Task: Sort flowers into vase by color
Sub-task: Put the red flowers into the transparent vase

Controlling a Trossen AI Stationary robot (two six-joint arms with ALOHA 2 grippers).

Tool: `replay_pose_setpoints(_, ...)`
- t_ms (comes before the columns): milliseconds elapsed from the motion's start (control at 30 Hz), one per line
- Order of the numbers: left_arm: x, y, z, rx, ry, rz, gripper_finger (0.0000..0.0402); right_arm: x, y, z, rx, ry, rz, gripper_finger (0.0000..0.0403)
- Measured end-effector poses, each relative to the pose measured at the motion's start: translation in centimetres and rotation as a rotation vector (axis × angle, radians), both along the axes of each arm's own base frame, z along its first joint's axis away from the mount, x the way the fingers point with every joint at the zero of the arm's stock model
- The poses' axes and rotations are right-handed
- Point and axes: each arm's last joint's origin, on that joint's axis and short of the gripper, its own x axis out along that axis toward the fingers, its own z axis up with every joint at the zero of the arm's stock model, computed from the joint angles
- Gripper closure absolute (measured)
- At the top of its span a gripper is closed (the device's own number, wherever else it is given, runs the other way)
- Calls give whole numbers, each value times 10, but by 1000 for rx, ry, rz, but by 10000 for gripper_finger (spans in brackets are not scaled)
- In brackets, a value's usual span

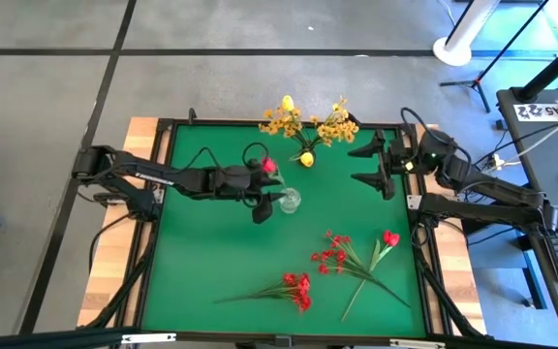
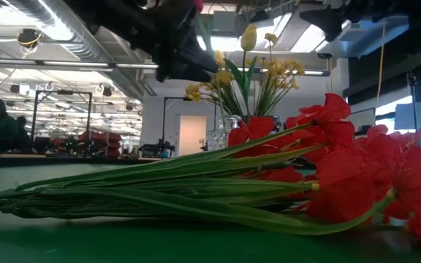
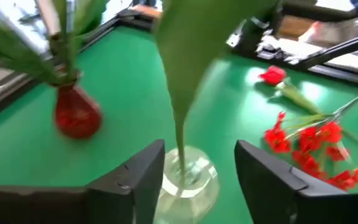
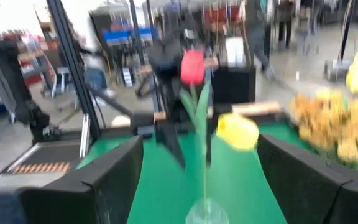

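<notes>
Left gripper (image 1: 263,202): is being held over the clear vase (image 1: 290,200) at mid-table, fingers spread apart, nothing being squeezed between them.
Red tulip (image 1: 268,166): its stem is being seen standing in the clear vase, the leaf rising between the spread fingers in the left wrist view; whether it is being touched cannot be told.
Right gripper (image 1: 373,164): is being kept waiting at the far right, fingers parted and empty.
Red vase (image 3: 74,114): is being used at the far edge for the yellow flowers (image 1: 308,124).
Remaining red flowers (image 1: 342,257): are being left lying flat at the near side, a second cluster (image 1: 296,289) just left of them.
Step in hand (judged): the tulip is being released into the clear vase.
Doing it well: the fingers are best being drawn back level, away from the stem, so the light vase is not being tipped.
</notes>
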Motion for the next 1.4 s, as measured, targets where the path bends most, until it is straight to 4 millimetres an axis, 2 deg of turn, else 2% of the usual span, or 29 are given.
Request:
replay_pose_setpoints(167, -20, -7, 13, 12, 61, 47, 187, -6, 2, 10, 21, 94, -12, 88)
replay_pose_setpoints(367, -43, -19, 22, -7, 136, 97, 186, -13, 6, 16, 72, 212, -10, 88)
replay_pose_setpoints(500, -56, -30, 24, -27, 181, 108, 187, -15, 8, 9, 115, 312, 9, 88)
replay_pose_setpoints(633, -67, -41, 25, -30, 210, 149, 187, -10, 19, -4, 145, 457, 46, 88)
replay_pose_setpoints(867, -80, -59, 21, -30, 237, 203, 188, 22, 59, -33, 134, 739, 45, 88)
replay_pose_setpoints(1033, -86, -70, 8, -57, 254, 195, 188, 39, 95, -57, 117, 918, 50, 88)
replay_pose_setpoints(1200, -89, -75, -3, -86, 227, 186, 197, 42, 126, -82, 164, 1118, 18, 88)
replay_pose_setpoints(1400, -84, -77, -1, -107, 159, 172, 209, 38, 155, -104, 215, 1290, -39, 88)
